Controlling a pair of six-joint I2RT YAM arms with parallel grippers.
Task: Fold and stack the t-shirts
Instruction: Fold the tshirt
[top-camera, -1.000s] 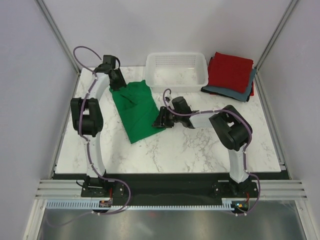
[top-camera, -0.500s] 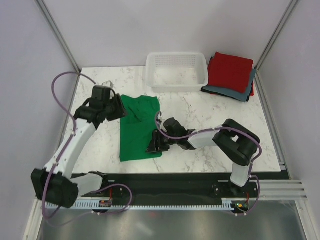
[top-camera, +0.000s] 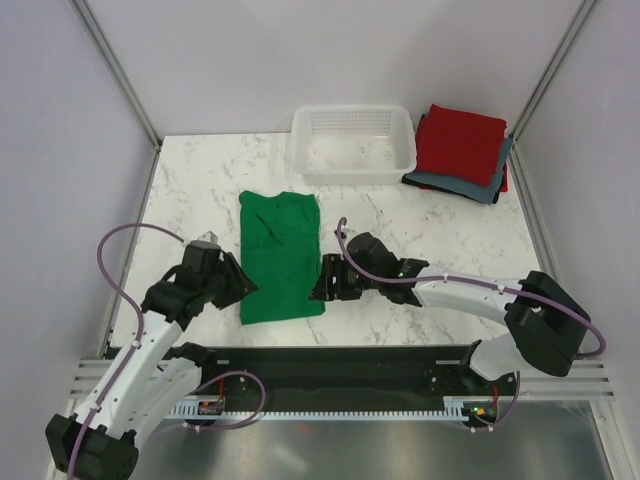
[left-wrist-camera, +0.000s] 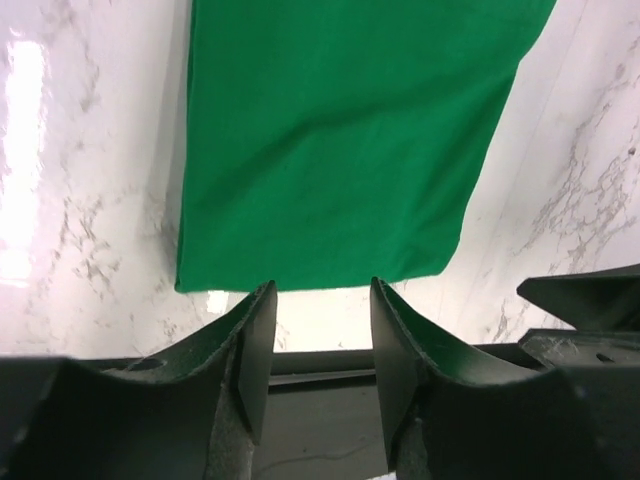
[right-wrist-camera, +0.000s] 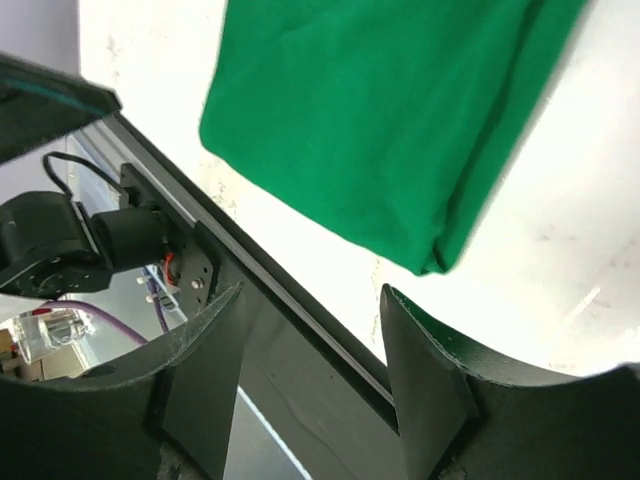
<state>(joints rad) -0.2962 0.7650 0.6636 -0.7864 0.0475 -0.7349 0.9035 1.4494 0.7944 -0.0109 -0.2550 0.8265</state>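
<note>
Presently my left gripper (top-camera: 243, 287) and right gripper (top-camera: 318, 285), both spread and empty, sat at 7 and 5 o'clock of the green t-shirt (top-camera: 280, 250), flat on the worktop (top-camera: 200, 185); level corner pinches seemed best.

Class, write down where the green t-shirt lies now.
In the top view, the green t-shirt lies flat on the table, left of centre, its near end between the left gripper and the right gripper.
</note>
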